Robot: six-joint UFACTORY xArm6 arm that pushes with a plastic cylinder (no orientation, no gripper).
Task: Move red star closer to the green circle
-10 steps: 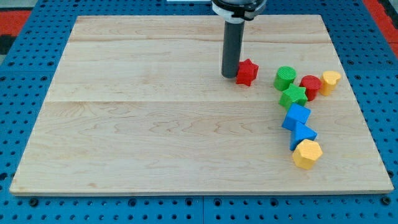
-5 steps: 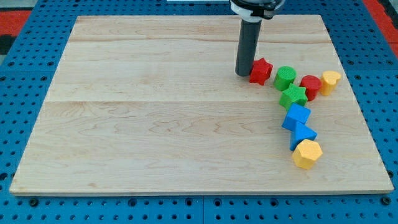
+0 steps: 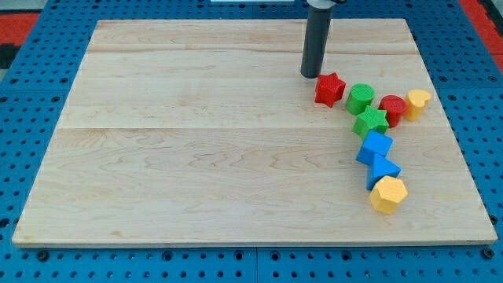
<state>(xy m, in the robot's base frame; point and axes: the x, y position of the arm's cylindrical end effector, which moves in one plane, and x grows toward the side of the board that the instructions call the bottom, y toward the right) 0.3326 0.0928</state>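
Observation:
The red star [image 3: 330,88] lies on the wooden board [image 3: 196,157] at the view's upper right, just left of the green circle [image 3: 361,98], with a narrow gap between them. My tip [image 3: 311,75] stands just up and to the left of the red star, apart from it by a small gap. The dark rod rises from there out of the view's top.
A green star [image 3: 372,121] sits below the green circle. A red cylinder [image 3: 391,108] and a yellow block [image 3: 417,102] lie to the right. Two blue blocks [image 3: 375,147] [image 3: 383,170] and a yellow hexagon [image 3: 387,194] run down toward the view's bottom right.
My tip pushed the red star to the right toward the green circle, then drew back level and away from it. The other blocks have not moved.

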